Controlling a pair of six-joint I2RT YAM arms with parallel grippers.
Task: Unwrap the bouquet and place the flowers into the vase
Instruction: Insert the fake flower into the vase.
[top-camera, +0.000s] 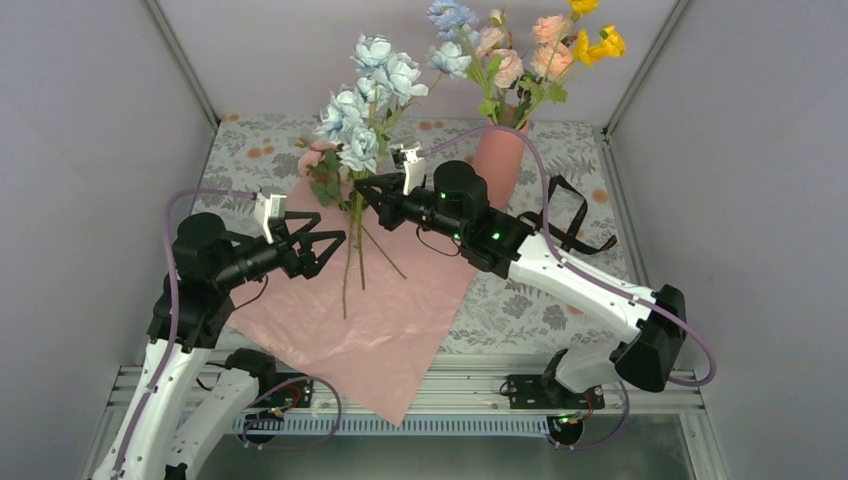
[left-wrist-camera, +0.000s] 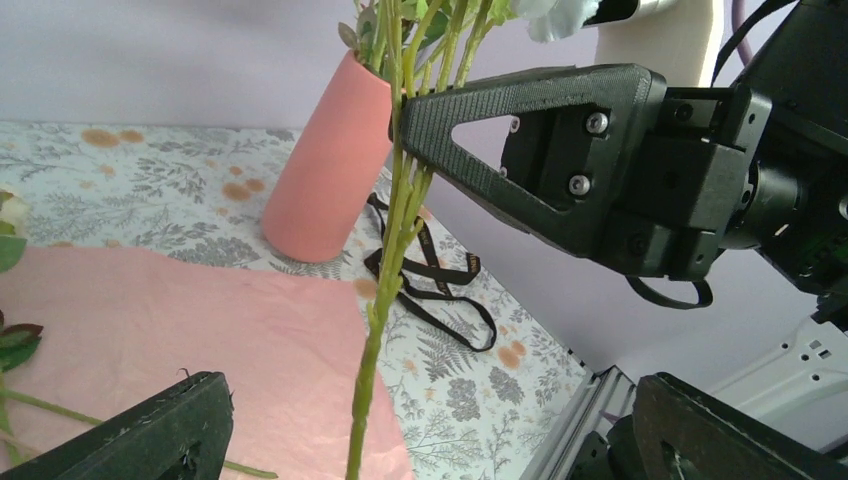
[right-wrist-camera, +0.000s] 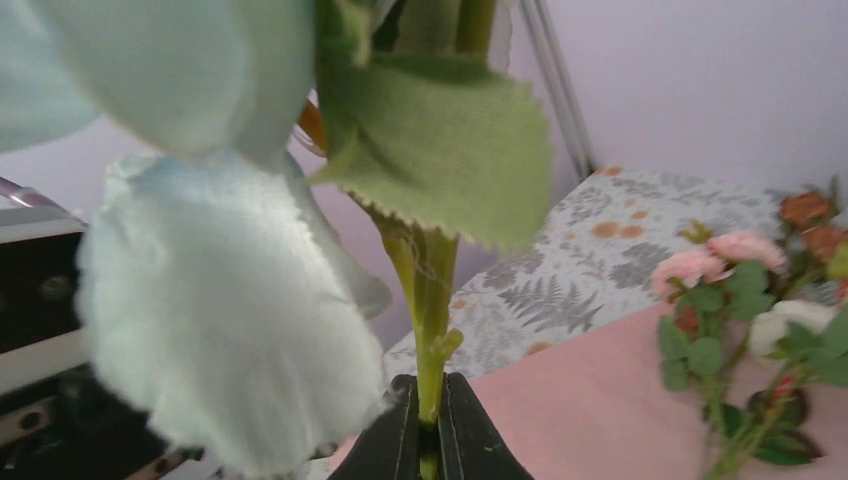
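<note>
My right gripper (top-camera: 361, 190) is shut on the green stems (right-wrist-camera: 432, 290) of a bunch of pale blue flowers (top-camera: 362, 105) and holds it upright above the table. The stems' lower ends (left-wrist-camera: 372, 350) hang just beyond the wide-apart fingers of my open left gripper (top-camera: 331, 250), which do not touch them. The salmon-pink vase (top-camera: 499, 160) stands behind at the right with pink, blue and yellow flowers (top-camera: 520, 50) in it. The bouquet's pink wrapping sheet (top-camera: 385, 310) lies spread flat. Small pink flowers (right-wrist-camera: 735, 300) lie on the sheet.
A black ribbon (top-camera: 572, 218) lies on the floral tablecloth (top-camera: 560, 300) to the right of the vase. The sheet's near corner hangs over the metal rail (top-camera: 470, 385) at the table's front edge. Grey walls enclose the table on three sides.
</note>
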